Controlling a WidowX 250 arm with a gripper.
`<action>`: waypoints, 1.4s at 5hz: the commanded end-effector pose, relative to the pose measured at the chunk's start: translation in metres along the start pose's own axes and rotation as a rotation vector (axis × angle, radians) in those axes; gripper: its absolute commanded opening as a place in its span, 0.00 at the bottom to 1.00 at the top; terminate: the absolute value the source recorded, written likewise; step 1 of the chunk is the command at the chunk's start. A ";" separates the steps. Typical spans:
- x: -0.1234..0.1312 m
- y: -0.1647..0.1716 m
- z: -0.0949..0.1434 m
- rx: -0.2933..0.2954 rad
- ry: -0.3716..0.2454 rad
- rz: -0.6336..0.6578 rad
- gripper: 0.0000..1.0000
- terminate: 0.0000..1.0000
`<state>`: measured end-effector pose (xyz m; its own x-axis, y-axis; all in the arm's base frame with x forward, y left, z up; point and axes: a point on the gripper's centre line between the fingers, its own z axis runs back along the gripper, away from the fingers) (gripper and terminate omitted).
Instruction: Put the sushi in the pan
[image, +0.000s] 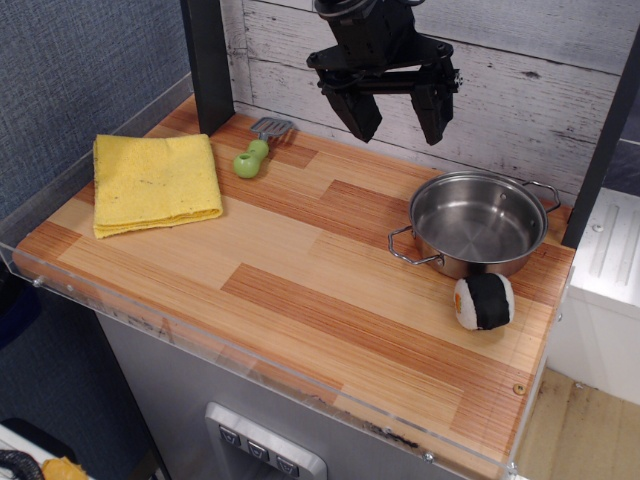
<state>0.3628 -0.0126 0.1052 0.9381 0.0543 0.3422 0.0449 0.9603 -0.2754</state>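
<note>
The sushi (484, 301) is a small white plush roll with a wide black band and an orange spot on its left end. It lies on the wooden table near the front right, just in front of the pan. The pan (480, 222) is a shiny steel pot with two wire loop handles, empty, at the right side of the table. My gripper (398, 125) is black, open and empty, hanging high above the back of the table, left of and behind the pan.
A folded yellow cloth (155, 182) lies at the left. A green-handled spatula (257, 152) lies at the back near a black post (209, 62). A clear plastic rim (250, 350) edges the table front. A white plank wall stands behind.
</note>
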 end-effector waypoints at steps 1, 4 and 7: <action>0.000 0.000 0.000 0.000 0.000 0.000 1.00 0.00; -0.032 -0.032 -0.006 -0.023 0.001 -0.086 1.00 0.00; -0.072 -0.059 -0.026 -0.055 0.057 -0.177 1.00 0.00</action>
<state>0.2981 -0.0828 0.0631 0.9437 -0.1240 0.3066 0.2130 0.9371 -0.2765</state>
